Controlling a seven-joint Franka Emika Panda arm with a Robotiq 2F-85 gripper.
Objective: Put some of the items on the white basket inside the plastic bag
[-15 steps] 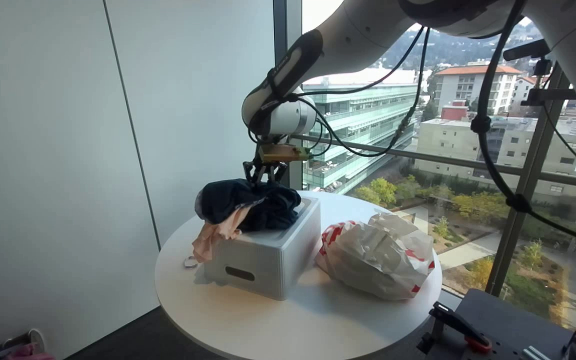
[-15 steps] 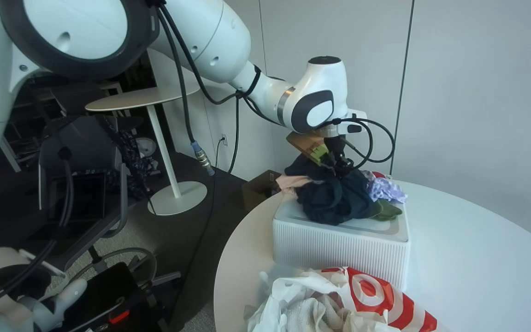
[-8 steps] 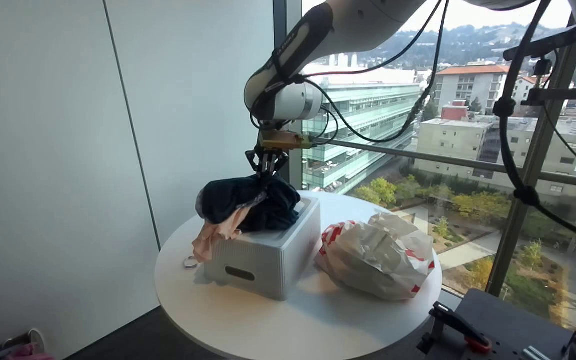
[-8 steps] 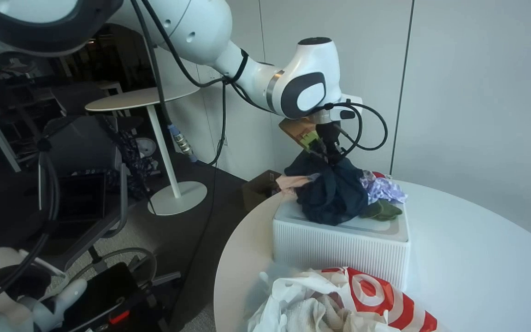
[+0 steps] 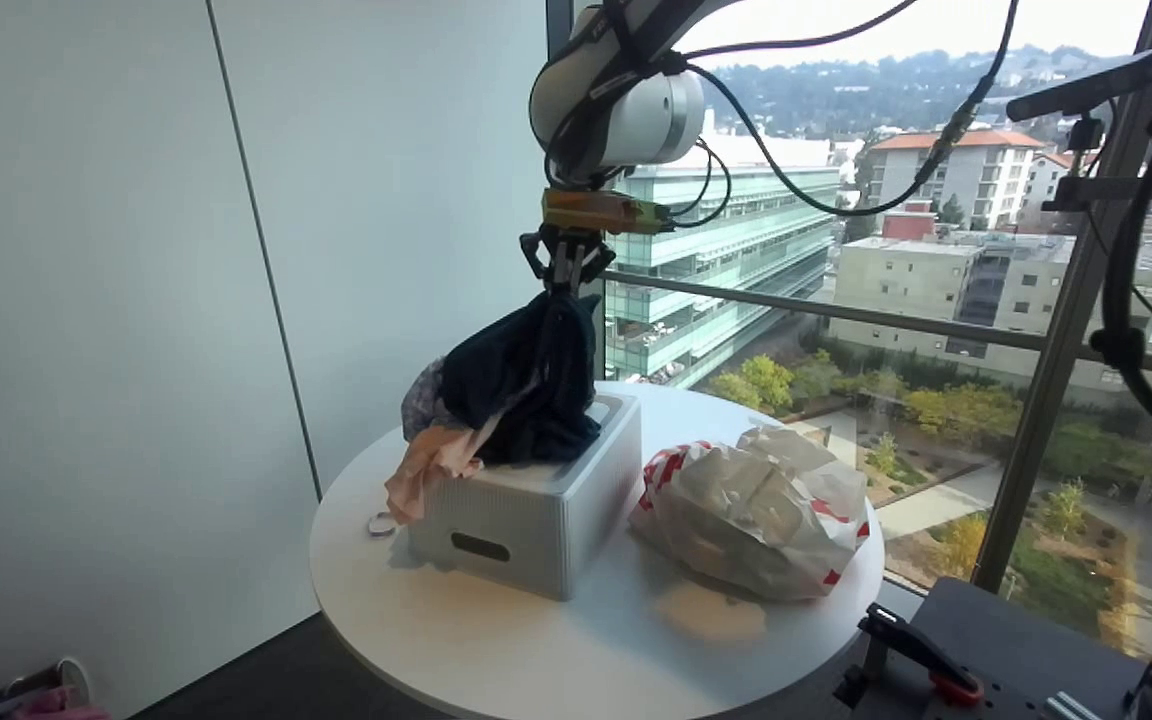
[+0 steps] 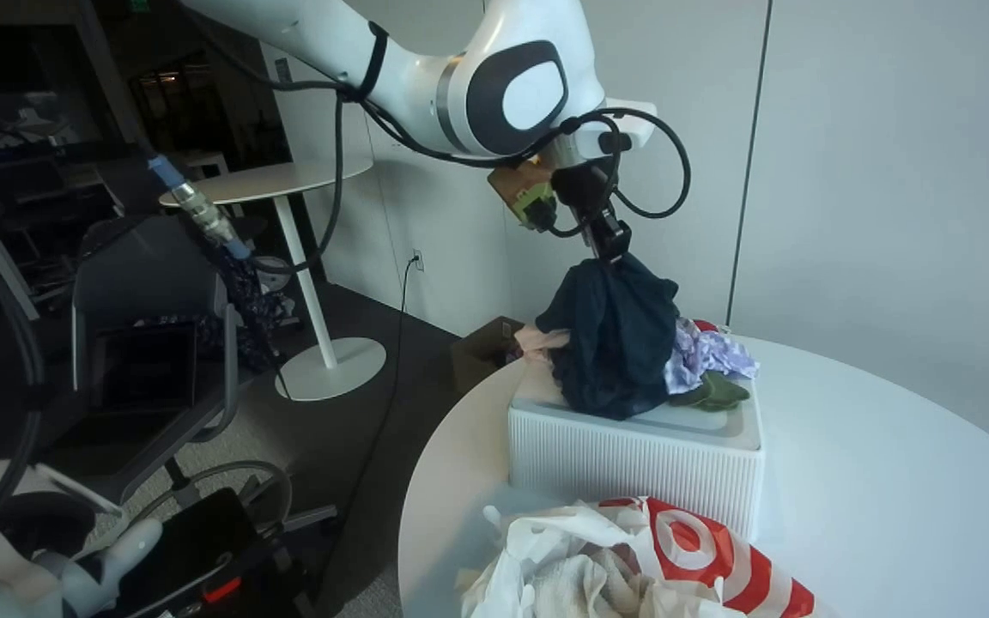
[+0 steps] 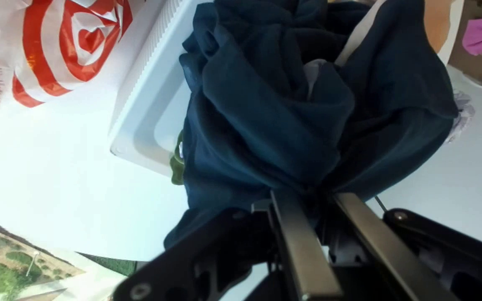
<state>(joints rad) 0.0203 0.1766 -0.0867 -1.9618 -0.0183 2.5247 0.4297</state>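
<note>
Here in an exterior view, the gripper [image 5: 564, 288] has the navy cloth [image 5: 526, 375] pinched at its tips, hanging in a peak straight below! Its lower folds reach the basket [image 5: 534, 528] underneath; a peach cloth [image 5: 436, 458] pokes out to the gripper's lower left, and the bag [image 5: 751, 520] sits lower right, just beside the basket.

In an exterior view, the bag's mouth shows, well below the gripper and nearer the camera, a pale cloth [image 6: 593, 588] inside. Below the gripper to the right, a purple cloth [image 6: 712, 350] and a green cloth [image 6: 716, 392] lie beside the navy one.

In the wrist view, the fingers [image 7: 303, 246] stand close together, navy fabric bunched between their ends, the bag off to their upper left.

So the lift looks to be the step in hand! Next calls for more height until the hem clears the basket, peach left behind, then a swing over the bag's mouth before any release
</note>
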